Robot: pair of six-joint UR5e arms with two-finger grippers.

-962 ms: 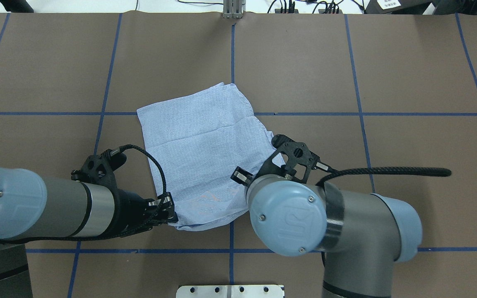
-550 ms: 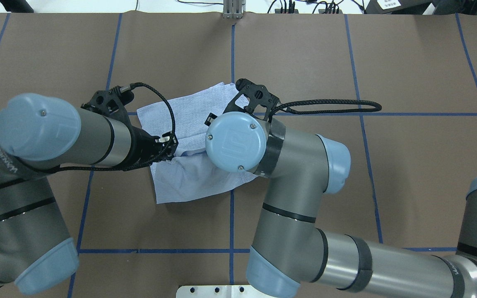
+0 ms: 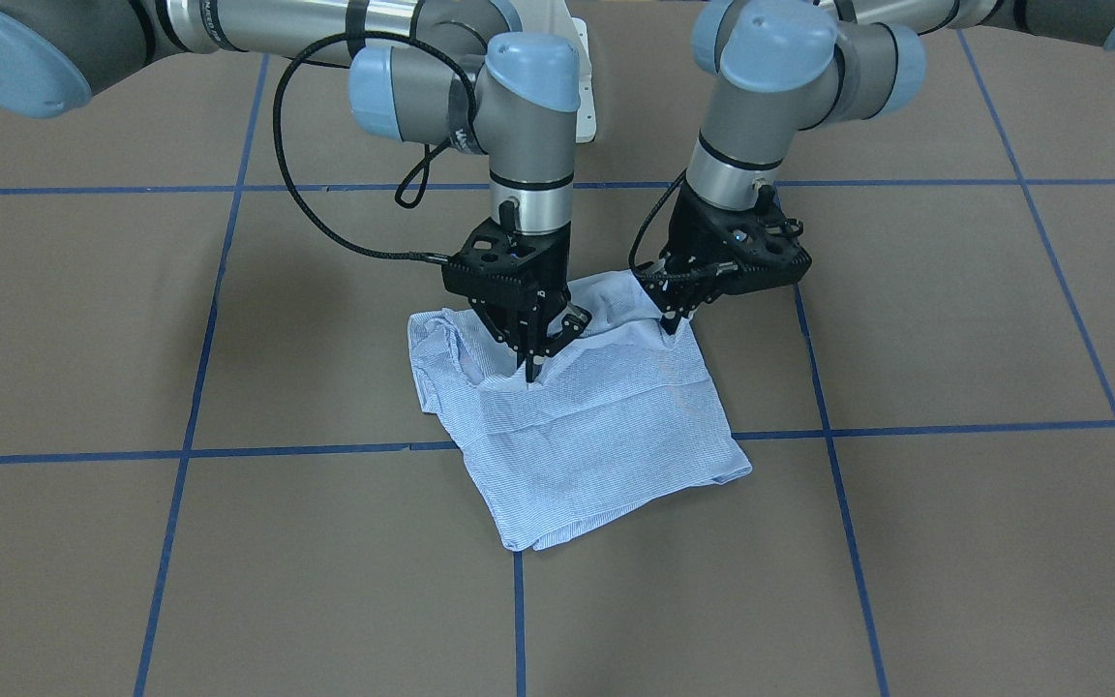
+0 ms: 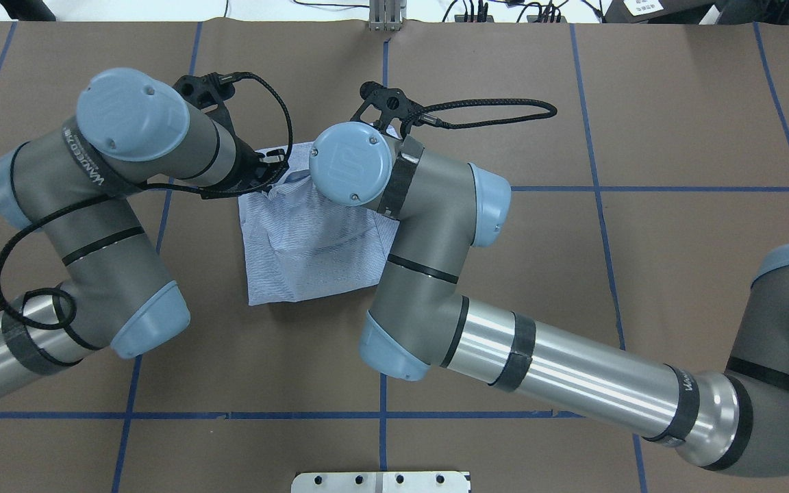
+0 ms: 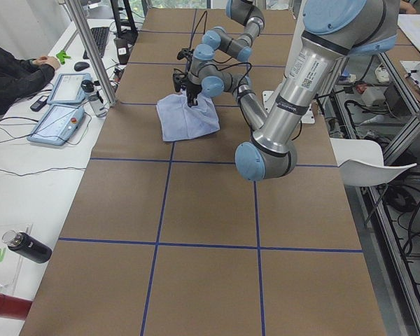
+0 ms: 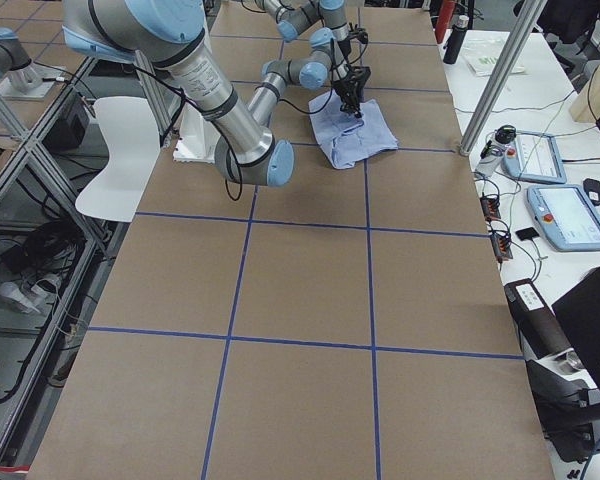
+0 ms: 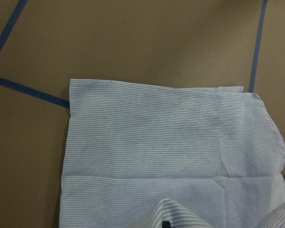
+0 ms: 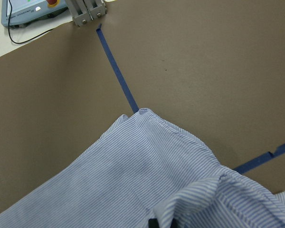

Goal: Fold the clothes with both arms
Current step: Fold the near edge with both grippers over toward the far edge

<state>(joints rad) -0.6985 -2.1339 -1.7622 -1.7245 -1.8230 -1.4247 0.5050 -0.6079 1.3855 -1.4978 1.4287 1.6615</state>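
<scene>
**Over the shirt's flat half: carry the held edge across level**

On the brown counter (image 3: 228, 542), the striped shirt (image 3: 606, 436) lies as a rough square astride the middle blue tape line (image 3: 517, 620). The right fingers (image 3: 529, 356) are pinched shut on a raised peak of cloth. The left fingers (image 3: 671, 318) are likewise clamped on the neighbouring corner. Both wrist views show fabric bunched at the fingertips, with a flat panel of shirt spread out ahead of them. Between the two grips the cloth sags and creases.

I read this as a fold-over under way, the held edge not yet at the far edge. Both grips should travel together at equal height, with slight tension between them to flatten the sag. The held edge should then land parallel to the edge below. Release is best left until cloth rests on cloth, since opening high would let the corners flop back and skew the stack. The loose ruffle (image 3: 434, 353) beside the right fingers may need smoothing afterwards.
</scene>
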